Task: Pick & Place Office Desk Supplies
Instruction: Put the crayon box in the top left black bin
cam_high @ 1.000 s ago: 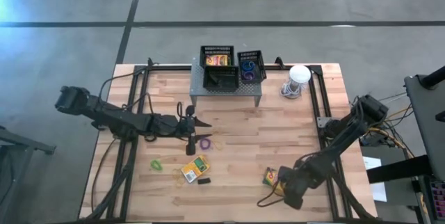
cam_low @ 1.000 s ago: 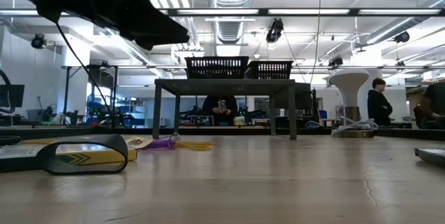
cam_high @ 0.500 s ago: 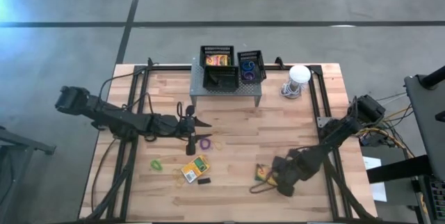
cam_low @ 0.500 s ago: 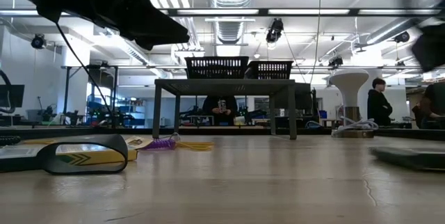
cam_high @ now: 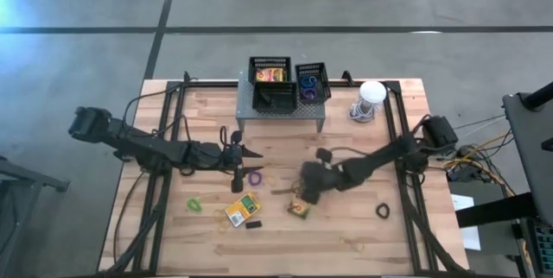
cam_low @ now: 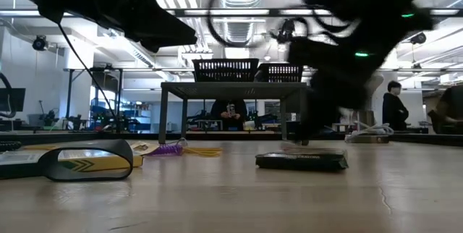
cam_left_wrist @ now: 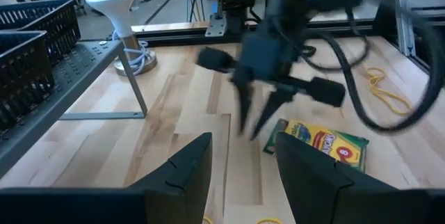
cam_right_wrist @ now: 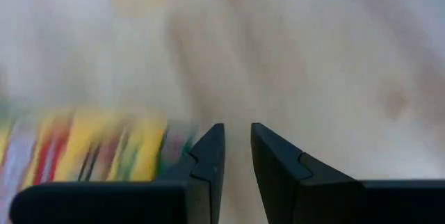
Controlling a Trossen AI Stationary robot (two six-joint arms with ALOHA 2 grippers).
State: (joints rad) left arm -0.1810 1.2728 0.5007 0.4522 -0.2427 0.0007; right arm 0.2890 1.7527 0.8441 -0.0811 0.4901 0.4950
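1. The right gripper (cam_left_wrist: 259, 113) is hanging just above a crayon box (cam_high: 299, 207) lying on the table (cam_high: 346, 226), in front of the grey shelf (cam_high: 281, 105). Its fingers are standing narrowly apart and holding nothing. They could be too narrow to fit around the box and just be pushing it away.
2. The left gripper (cam_high: 244, 154), near the shelf's front, is waiting with a wide gap and nothing in it. The two arms could be bumping.

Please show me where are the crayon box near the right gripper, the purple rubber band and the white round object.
crayon box (cam_high: 299, 208), high view, middle of its lid.
purple rubber band (cam_high: 256, 177), high view, on the loop.
white round object (cam_high: 371, 93), high view, on its round top.
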